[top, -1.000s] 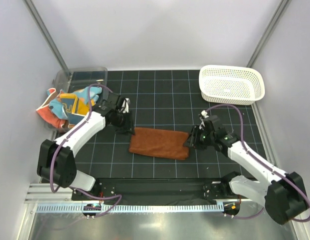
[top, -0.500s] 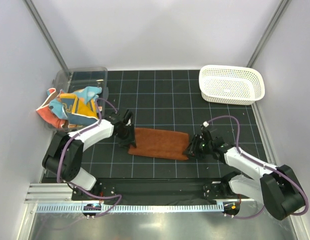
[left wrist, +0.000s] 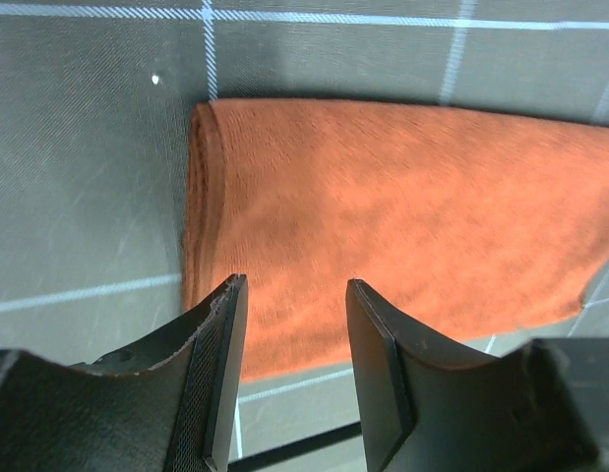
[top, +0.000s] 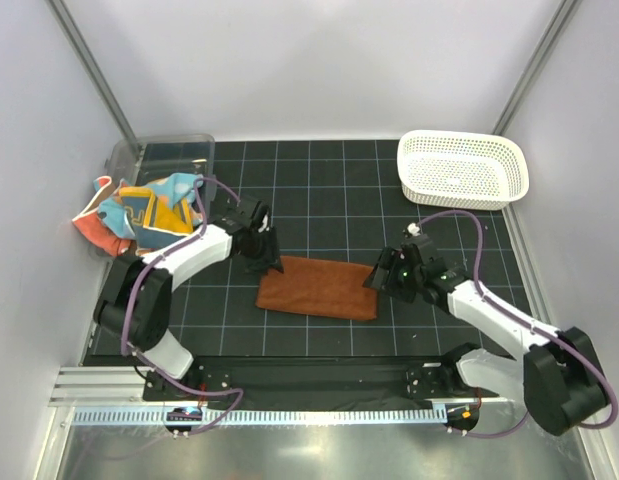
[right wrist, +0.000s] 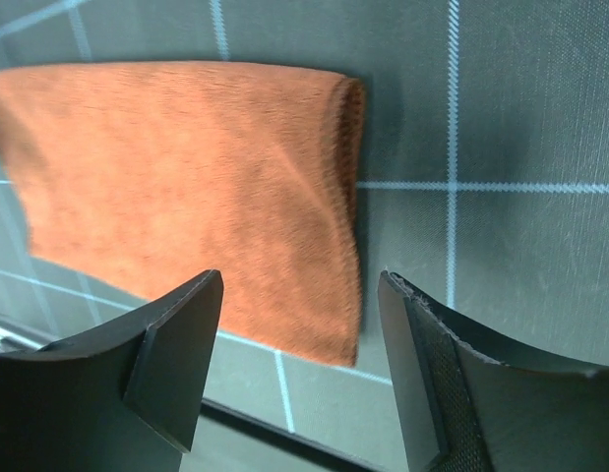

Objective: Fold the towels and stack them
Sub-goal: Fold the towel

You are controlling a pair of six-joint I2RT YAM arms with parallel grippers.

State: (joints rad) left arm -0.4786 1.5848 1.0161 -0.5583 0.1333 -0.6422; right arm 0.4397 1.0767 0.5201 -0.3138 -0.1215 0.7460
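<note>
A rust-brown towel (top: 319, 288) lies folded flat on the black grid mat in the middle; it also shows in the left wrist view (left wrist: 383, 226) and the right wrist view (right wrist: 186, 187). My left gripper (top: 270, 262) is open and empty just above the towel's left end (left wrist: 290, 324). My right gripper (top: 377, 281) is open and empty above the towel's right end (right wrist: 299, 324). A heap of patterned towels (top: 139, 212), blue, orange and coral-red, spills from the clear bin (top: 164, 155) at the far left.
A white lattice basket (top: 463, 168) stands at the back right. The clear bin lies by the left wall. White walls and metal posts close in the mat on three sides.
Both grippers have moved down toward the towel's ends and stand open. The left gripper moved back toward the towel's far left corner. The towel lies flat, barely shifted.
</note>
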